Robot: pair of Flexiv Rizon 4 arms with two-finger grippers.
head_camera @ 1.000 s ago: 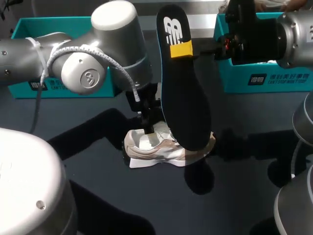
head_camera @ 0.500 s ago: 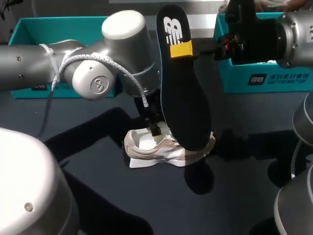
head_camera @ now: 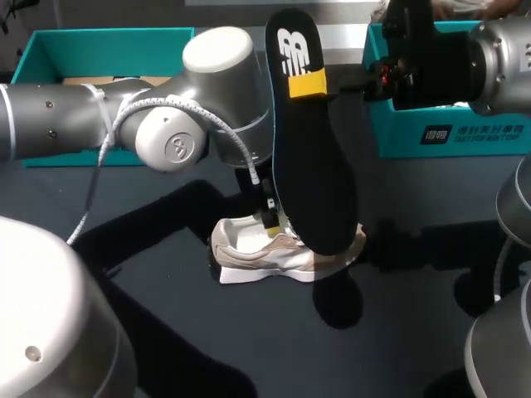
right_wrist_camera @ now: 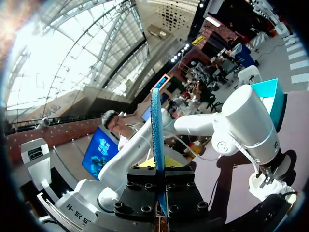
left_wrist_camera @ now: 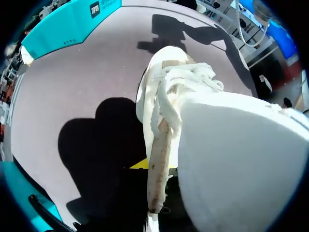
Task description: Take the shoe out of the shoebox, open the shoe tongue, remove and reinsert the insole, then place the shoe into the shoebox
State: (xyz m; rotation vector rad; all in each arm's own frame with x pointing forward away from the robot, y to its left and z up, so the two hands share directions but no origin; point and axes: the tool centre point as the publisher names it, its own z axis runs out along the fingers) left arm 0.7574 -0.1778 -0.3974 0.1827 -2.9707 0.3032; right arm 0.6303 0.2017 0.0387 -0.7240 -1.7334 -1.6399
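Dark grey tabletop (head_camera: pixel 398 348), two arms over it. Right gripper (head_camera: pixel 309 84) is clamped on the heel end of the long black foam insole (head_camera: pixel 311 166), a finger pressed on each face. The insole hangs toe-down, its toe overlapping the beige-and-white lace-up sneaker (head_camera: pixel 257 255) in the head view; contact unclear. The sneaker sits mid-table on the bare tabletop, outside both boxes. Left gripper (head_camera: pixel 270 217) is down at the sneaker's opening. Only one yellow tip shows, but the gripper is nearly closed.

Risks:
- The insole is gripped at one end only, so the toe may buckle or snag the collar instead of sliding in.
- The left fingers at the opening may block entry.
- A push could skid the sneaker on the tabletop.
- The arms are close and could clash.

Around: teal cardboard shoebox back left (head_camera: pixel 50 46) and second teal shoebox back right (head_camera: pixel 448 137), both well apart from the sneaker.
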